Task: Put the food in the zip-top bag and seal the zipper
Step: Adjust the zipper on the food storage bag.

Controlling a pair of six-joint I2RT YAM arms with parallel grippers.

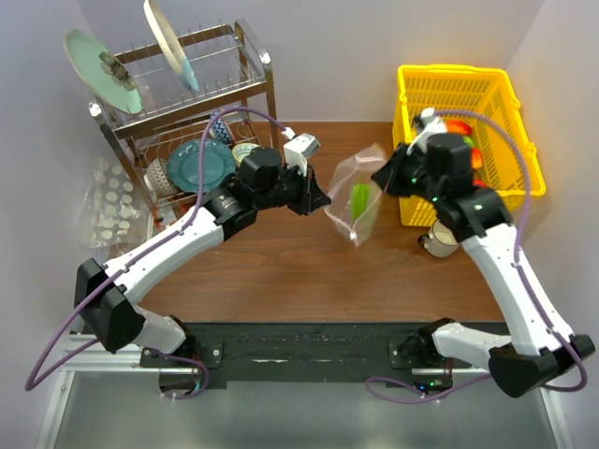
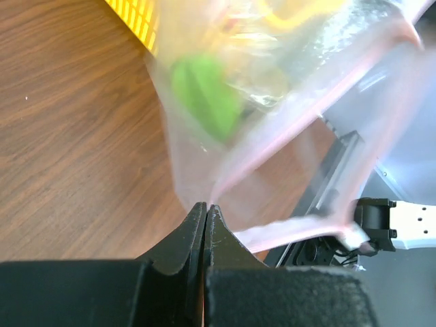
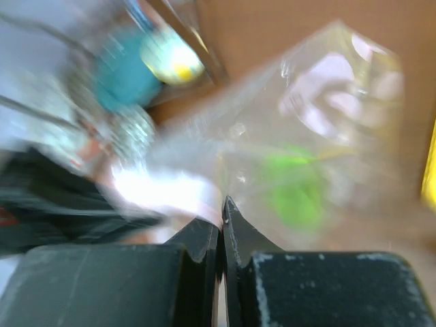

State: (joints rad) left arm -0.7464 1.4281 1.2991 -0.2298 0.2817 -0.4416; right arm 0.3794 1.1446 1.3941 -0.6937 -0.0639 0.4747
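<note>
Holding the zip-top bag (image 1: 354,192) up off the desk (image 1: 281,271), just beside the yellow basket (image 1: 510,94), toward mid-desk. Left tool (image 2: 206,204) is pinched tight on film at the mouth edge. Right tool (image 3: 221,201) is closed on the opposite rim at the pink zipper (image 3: 178,191). The two-point grip looks meant to stretch the mouth taut. One green food piece (image 1: 359,202) sits low inside the bag. Red and orange food (image 1: 460,129) lies in the basket, so I'd say loading isn't done and sealing comes later.

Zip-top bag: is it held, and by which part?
The left end effector and right end effector each pinch the zip-top bag at its pink mouth strip.
</note>
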